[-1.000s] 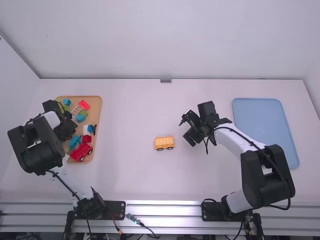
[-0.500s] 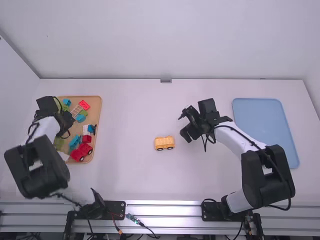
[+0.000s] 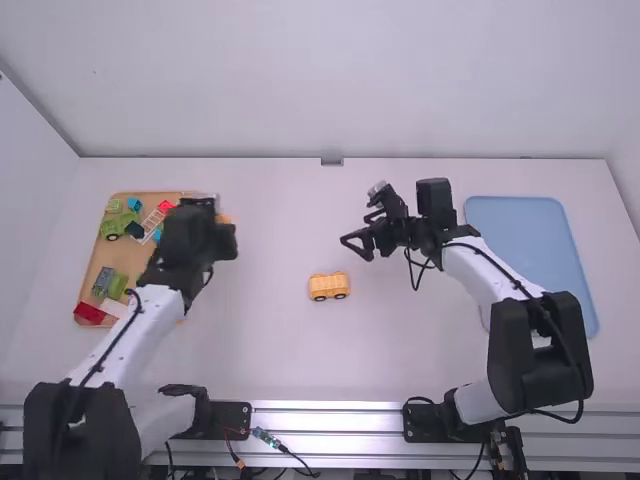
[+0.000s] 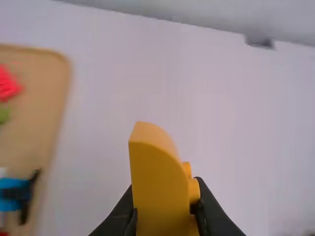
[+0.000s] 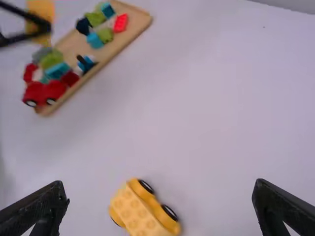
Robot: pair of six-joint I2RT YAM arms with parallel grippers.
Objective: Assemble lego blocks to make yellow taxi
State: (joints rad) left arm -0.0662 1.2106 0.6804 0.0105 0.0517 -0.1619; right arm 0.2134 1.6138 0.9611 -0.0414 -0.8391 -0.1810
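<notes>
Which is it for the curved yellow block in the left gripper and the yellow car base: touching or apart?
Apart. The right wrist view shows the block near the tray, with a wide stretch of table between it and the car base.

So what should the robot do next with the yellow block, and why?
Probably the left gripper should carry its yellow block to the open right gripper and hand it over. The block is held off to the base's left, and the base's top shows bare studs, so the block looks meant to go there.
</notes>
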